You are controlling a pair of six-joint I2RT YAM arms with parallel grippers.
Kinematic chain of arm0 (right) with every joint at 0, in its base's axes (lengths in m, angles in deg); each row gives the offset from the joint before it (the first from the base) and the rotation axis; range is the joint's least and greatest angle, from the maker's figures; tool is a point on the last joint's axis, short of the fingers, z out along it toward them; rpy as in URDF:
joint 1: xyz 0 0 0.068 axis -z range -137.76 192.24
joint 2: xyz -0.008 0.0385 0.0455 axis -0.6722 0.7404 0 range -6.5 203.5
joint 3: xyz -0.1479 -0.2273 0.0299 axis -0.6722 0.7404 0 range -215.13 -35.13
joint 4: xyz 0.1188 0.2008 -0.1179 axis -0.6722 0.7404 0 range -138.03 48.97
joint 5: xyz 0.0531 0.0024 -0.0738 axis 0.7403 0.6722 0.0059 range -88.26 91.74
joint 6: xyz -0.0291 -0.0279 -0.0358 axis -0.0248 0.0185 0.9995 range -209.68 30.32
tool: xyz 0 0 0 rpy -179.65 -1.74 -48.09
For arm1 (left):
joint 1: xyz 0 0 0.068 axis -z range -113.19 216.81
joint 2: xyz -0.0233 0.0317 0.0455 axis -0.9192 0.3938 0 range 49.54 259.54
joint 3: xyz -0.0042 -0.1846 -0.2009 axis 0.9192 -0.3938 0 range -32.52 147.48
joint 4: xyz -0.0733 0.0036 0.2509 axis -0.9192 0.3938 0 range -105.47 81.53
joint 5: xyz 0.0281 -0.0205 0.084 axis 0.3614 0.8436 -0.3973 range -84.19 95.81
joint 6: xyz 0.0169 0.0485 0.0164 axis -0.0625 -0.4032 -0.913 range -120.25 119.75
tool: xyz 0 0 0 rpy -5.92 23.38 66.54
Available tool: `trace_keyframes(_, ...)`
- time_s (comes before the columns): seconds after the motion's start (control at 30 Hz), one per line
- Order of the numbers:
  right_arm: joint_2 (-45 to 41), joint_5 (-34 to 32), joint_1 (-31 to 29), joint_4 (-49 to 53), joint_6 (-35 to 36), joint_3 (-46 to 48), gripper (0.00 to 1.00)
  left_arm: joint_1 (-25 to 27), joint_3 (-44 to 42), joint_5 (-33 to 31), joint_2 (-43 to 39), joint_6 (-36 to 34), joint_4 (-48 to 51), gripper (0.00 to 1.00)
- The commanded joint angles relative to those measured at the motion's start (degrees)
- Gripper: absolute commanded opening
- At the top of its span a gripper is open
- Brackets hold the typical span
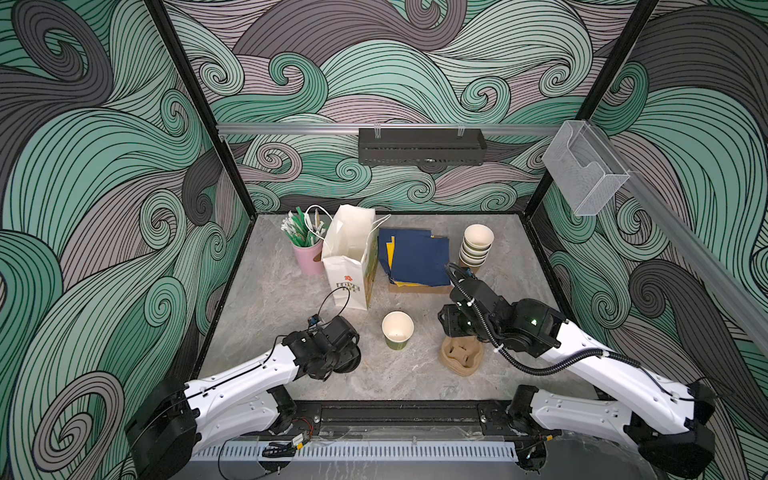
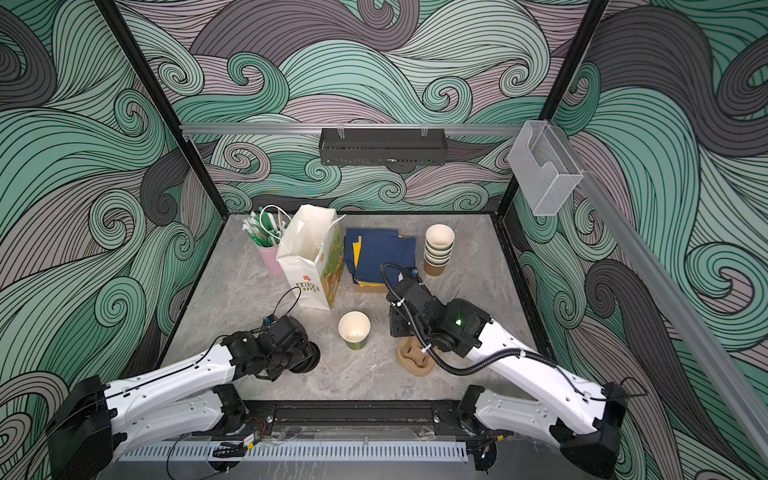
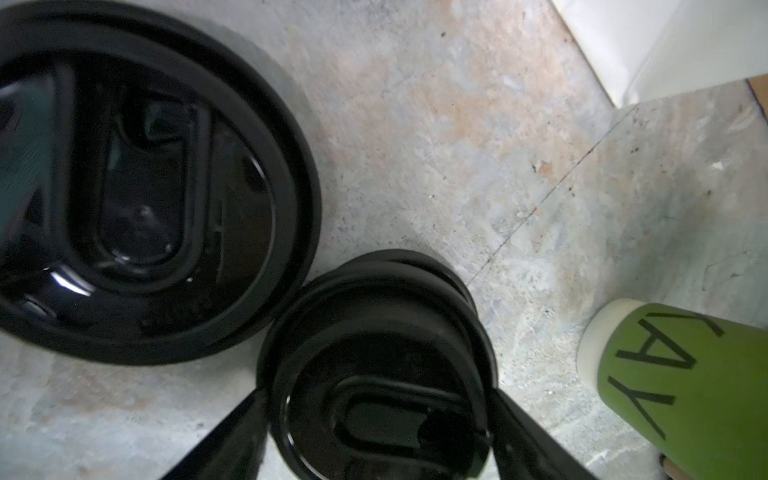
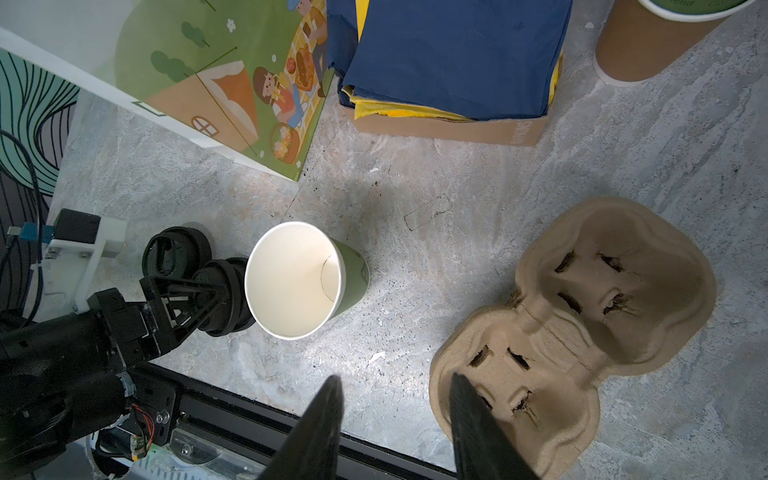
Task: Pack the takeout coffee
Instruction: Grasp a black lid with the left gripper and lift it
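An olive-green paper cup (image 1: pixel 397 330) (image 4: pixel 295 278) stands upright mid-table, lidless and white inside; no capped takeout coffee is in view. Left of it sits a short stack of black sip lids (image 3: pixel 386 415) (image 4: pixel 224 291), with a second stack beside it. My left gripper (image 3: pixel 376 392) (image 1: pixel 347 357) is low over the stack, one finger against each side of the top lid's rim. My right gripper (image 4: pixel 395 386) hovers open and empty beside the brown pulp cup carrier (image 4: pixel 582 316) (image 1: pixel 461 359).
A white paper bag (image 1: pixel 353 257) stands open behind the cup. Around it are a pink cup of straws (image 1: pixel 307 249), a box of blue napkins (image 1: pixel 415 257) and a stack of lidless cups (image 1: pixel 476 245). The black front rail (image 4: pixel 249 415) runs along the table's front edge.
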Motion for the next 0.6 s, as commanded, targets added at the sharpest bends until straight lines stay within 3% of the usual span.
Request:
trace_keyframes(0.0, -0.6, -0.5, 0.2, 1.1, -1.1, 0.2, 0.44, -0.8, -0.5, 0.8, 0.2, -0.7, -0.9, 0.82)
trace_keyframes(0.4, -0.4, -0.5, 0.2, 1.4, -0.8, -0.1, 0.44, -1.1, -0.8, 1.8, 1.8, -1.3, -2.0, 0.80)
trace_keyframes(0.57, -0.6, -0.6, 0.3, 1.6, -0.8, -0.2, 0.44, -1.3, -0.5, 2.1, 2.0, -1.8, -1.5, 0.75)
